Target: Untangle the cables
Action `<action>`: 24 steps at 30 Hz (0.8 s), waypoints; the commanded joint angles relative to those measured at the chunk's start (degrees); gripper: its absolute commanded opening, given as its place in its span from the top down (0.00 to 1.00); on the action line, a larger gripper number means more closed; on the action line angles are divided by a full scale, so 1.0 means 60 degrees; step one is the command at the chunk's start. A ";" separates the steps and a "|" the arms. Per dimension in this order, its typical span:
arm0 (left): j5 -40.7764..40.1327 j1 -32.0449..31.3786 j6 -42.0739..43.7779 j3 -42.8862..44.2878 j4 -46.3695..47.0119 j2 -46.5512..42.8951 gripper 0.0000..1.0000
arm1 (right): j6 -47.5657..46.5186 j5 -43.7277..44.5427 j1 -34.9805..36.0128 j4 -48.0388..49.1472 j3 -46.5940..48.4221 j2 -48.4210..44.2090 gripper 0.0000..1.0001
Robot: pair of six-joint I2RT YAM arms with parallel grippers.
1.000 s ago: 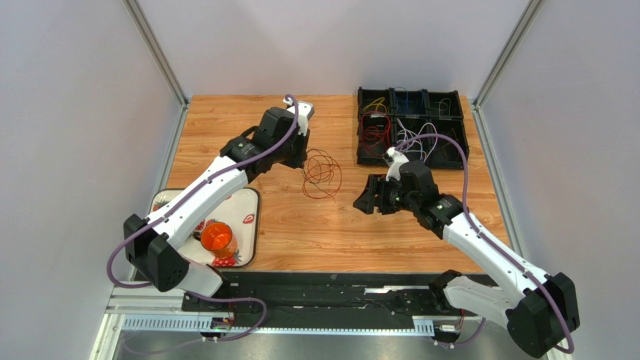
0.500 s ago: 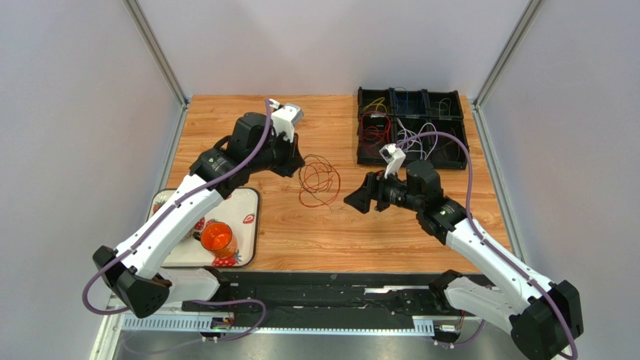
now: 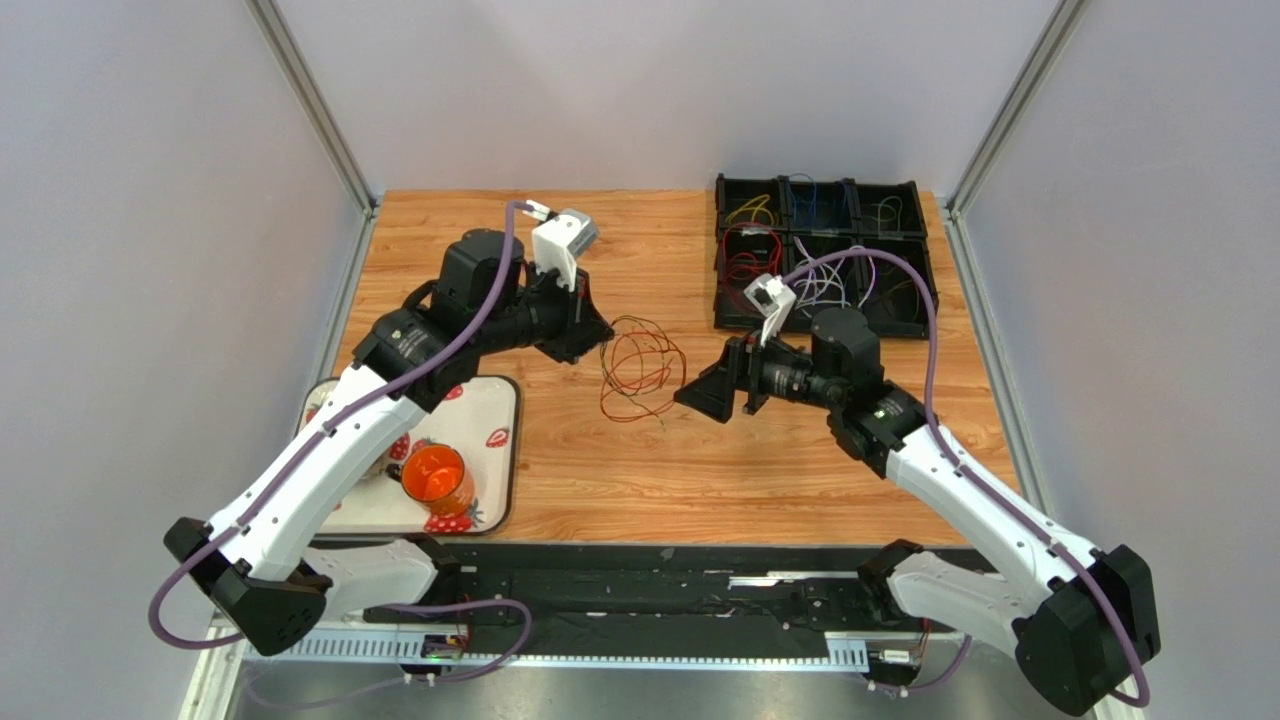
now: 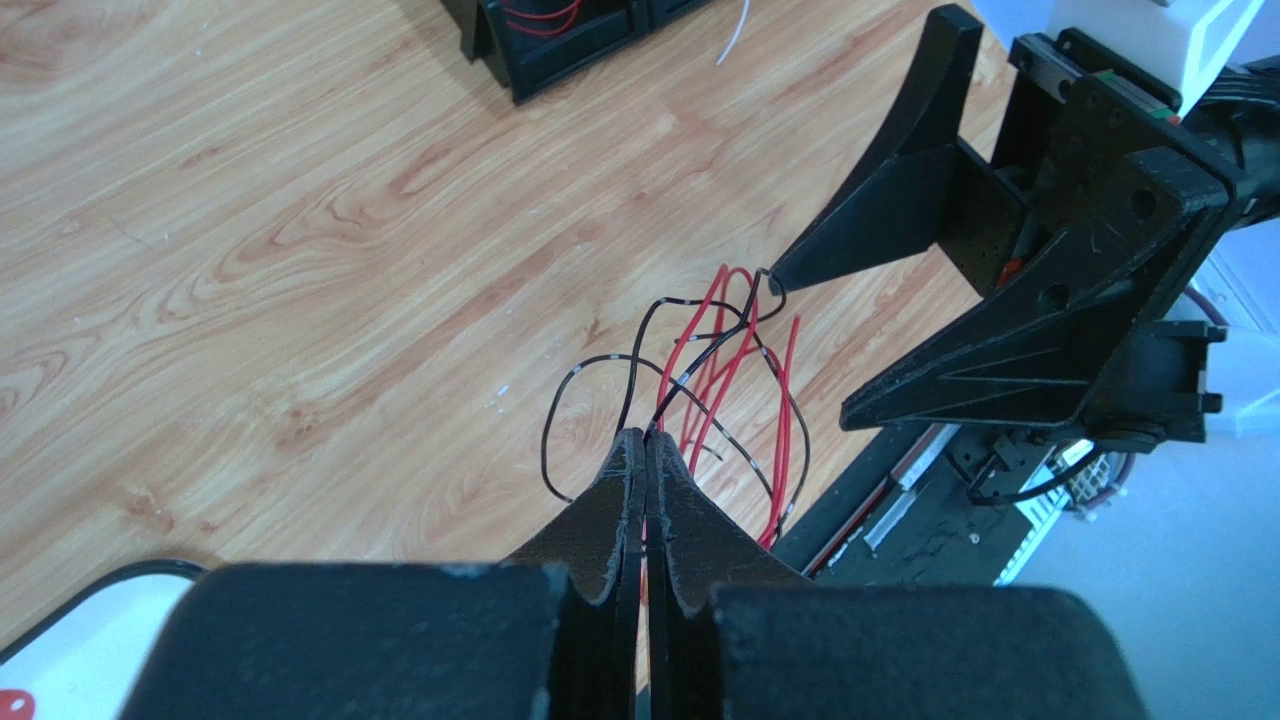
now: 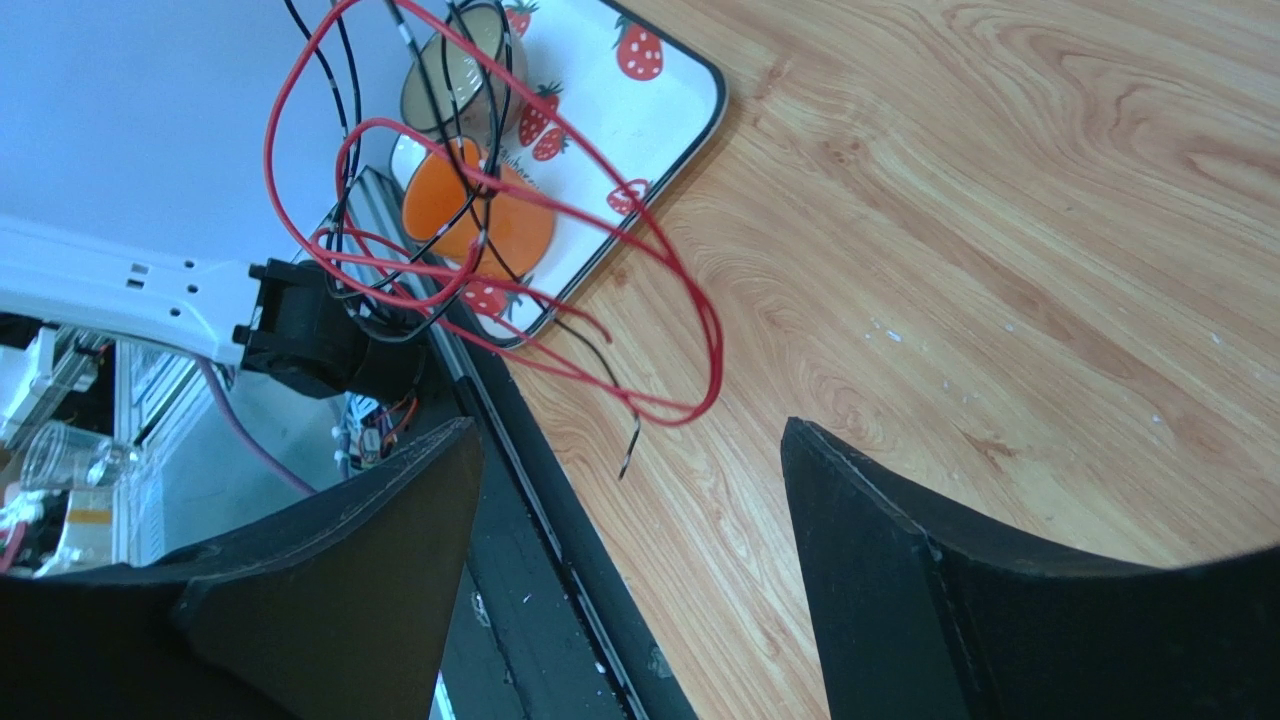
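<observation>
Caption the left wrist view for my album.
Left gripper shut on red and black cables; open right gripper opposite, above a wooden table.

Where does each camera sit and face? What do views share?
Top external: above and behind, looking down at the table; left arm and right arm show.
Left wrist: behind the left gripper, facing the open right gripper; own shut fingers show.
Right wrist: on its arm, facing the strawberry tray; own open fingers show.
All share the cables.
</observation>
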 commanded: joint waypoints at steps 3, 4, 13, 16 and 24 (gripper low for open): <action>0.0370 0.0006 -0.0250 0.0027 0.0213 -0.0367 1.00 | -0.0044 -0.0486 0.0033 0.0779 0.0592 0.0189 0.23; 0.0399 0.0006 -0.0265 0.0042 0.0213 -0.0396 1.00 | -0.0073 -0.0456 0.0047 0.0779 0.0622 0.0189 0.23; 0.0385 0.0006 -0.0396 -0.0075 0.0403 -0.0499 1.00 | 0.0146 -0.0939 0.0325 0.1086 0.0754 0.0482 0.24; 0.0384 0.0006 -0.0470 -0.0221 0.0579 -0.0543 1.00 | 0.0117 -0.0764 0.0560 0.1101 0.0696 0.0482 0.26; 0.0458 0.0006 -0.0558 -0.0236 0.0667 -0.0484 1.00 | 0.0088 -0.0617 0.0677 0.1116 0.0739 0.0380 0.40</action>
